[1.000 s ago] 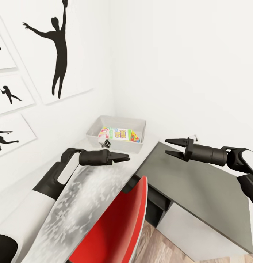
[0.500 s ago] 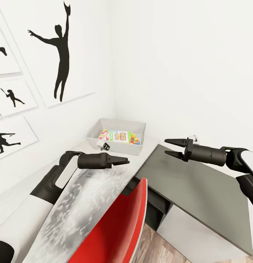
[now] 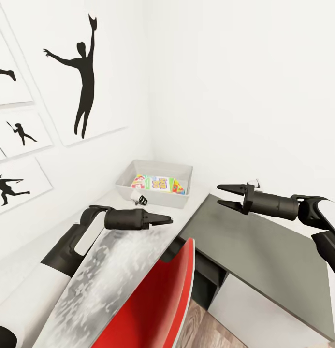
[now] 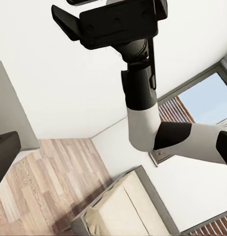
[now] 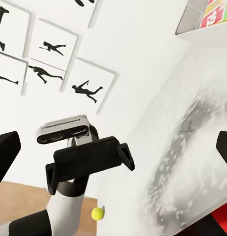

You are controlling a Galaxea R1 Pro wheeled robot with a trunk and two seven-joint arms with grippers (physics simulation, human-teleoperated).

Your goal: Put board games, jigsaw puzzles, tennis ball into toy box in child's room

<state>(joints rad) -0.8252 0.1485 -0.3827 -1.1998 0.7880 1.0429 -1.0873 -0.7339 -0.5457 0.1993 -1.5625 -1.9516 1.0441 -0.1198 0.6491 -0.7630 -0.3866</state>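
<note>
Grey plastic, shallow and sloping-sided, the toy box (image 3: 155,182) sits in the corner of the table (image 3: 114,256), ahead of both grippers and slightly nearer the left one. It already holds colourful printed game boxes (image 3: 160,183) lying flat, so part of the tidying seems done. A small dark object (image 3: 140,199) shows just in front of the box; it is the left arm's wrist camera.

The left gripper (image 3: 165,221) hovers above the light speckled tabletop with its fingers spread wide open, holding nothing. The right gripper (image 3: 227,195) hangs over the dark grey corner section (image 3: 254,251) with its jaws parted and empty. Both forearms are held roughly level and point inward toward each other (a carrying-free, neutral stance, probably kept for moving about).

In the right wrist view, the tennis ball (image 5: 97,213) shows as a small yellow-green dot beyond and below the left gripper (image 5: 89,164). In the left wrist view, the bed (image 4: 121,209) lies beyond the right gripper (image 4: 111,22), across the wood floor (image 4: 54,172). A red chair (image 3: 157,299) stands below the grippers, against the table edge.
</note>
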